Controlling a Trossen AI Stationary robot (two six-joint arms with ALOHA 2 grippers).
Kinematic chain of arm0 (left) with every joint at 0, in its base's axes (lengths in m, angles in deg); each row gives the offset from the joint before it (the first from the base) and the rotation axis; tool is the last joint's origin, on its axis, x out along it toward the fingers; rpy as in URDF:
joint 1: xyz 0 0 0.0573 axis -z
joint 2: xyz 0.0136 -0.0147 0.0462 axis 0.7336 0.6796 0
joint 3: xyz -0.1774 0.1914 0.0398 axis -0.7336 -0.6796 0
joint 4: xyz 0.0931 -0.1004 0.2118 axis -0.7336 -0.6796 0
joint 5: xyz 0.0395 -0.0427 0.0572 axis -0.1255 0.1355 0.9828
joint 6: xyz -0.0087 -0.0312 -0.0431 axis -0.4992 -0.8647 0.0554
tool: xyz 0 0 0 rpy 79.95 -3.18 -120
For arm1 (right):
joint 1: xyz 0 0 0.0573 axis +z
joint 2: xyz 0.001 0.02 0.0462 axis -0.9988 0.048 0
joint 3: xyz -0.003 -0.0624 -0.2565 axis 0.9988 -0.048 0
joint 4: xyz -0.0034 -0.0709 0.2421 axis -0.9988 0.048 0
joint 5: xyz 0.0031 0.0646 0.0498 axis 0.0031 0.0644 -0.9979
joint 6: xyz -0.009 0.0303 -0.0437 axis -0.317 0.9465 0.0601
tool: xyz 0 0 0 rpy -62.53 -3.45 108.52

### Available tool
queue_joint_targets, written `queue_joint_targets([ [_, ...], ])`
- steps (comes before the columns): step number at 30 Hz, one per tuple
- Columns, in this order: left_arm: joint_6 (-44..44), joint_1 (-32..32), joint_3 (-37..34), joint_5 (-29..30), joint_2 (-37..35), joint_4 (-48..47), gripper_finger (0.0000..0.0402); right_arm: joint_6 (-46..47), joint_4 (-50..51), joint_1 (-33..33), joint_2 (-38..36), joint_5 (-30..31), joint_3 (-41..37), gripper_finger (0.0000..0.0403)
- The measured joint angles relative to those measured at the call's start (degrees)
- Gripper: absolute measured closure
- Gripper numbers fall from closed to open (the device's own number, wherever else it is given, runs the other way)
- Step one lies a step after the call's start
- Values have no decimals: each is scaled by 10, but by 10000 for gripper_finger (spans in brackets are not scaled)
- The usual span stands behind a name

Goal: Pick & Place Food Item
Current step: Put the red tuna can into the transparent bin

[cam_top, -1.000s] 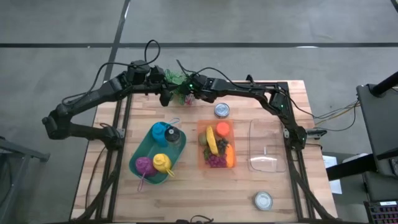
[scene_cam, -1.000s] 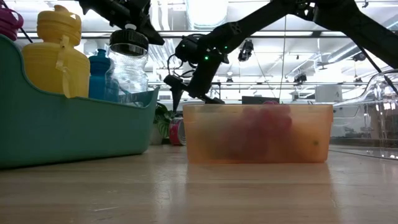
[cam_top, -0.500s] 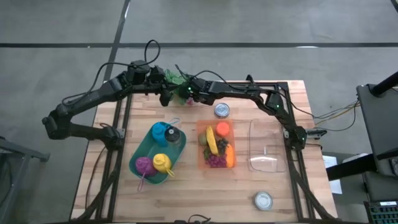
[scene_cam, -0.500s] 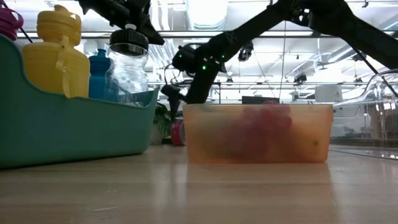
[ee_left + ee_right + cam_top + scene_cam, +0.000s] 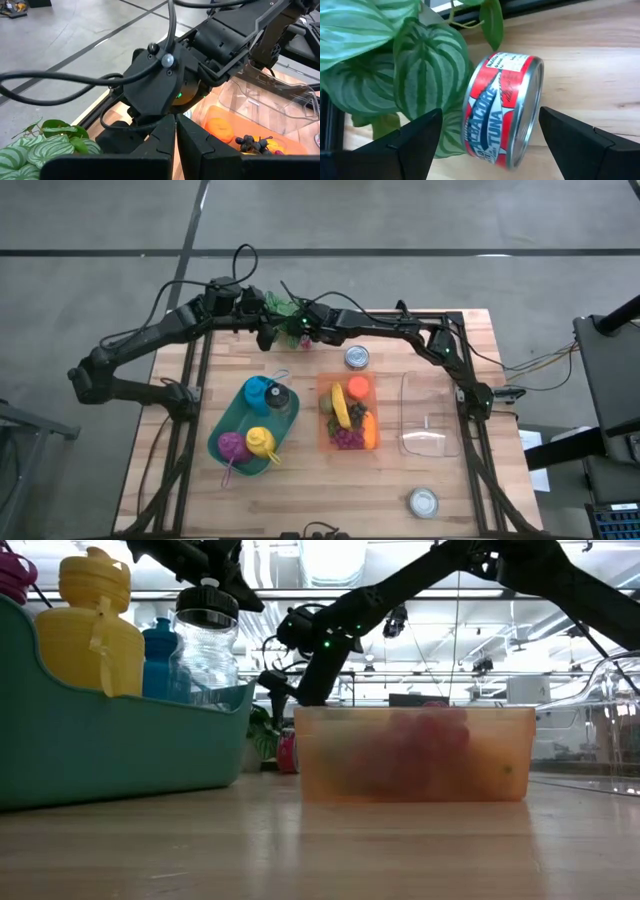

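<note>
- The right gripper is out at the far edge of the bench, jaws spread wide on either side of a tuna can that stands on its edge, with nothing gripped yet.
- That can sits right against the striped leaves of a potted plant.
- The left gripper hovers close by over the same corner, jaws pressed together and empty.
- To do this well, I'd say ease the right jaws forward until the can's rim is squarely between them, then close slowly; a can on edge will likely roll if nudged.
- Keep clear of the leaves, and of the left arm.
- The orange food tub sits mid-bench.
</note>
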Motion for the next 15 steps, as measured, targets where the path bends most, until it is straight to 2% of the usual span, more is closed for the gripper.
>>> queue_joint_targets([
  [15, 0, 0, 0, 0, 0, 0, 380, -60, 1, -1, 0, 0, 0, 76],
])
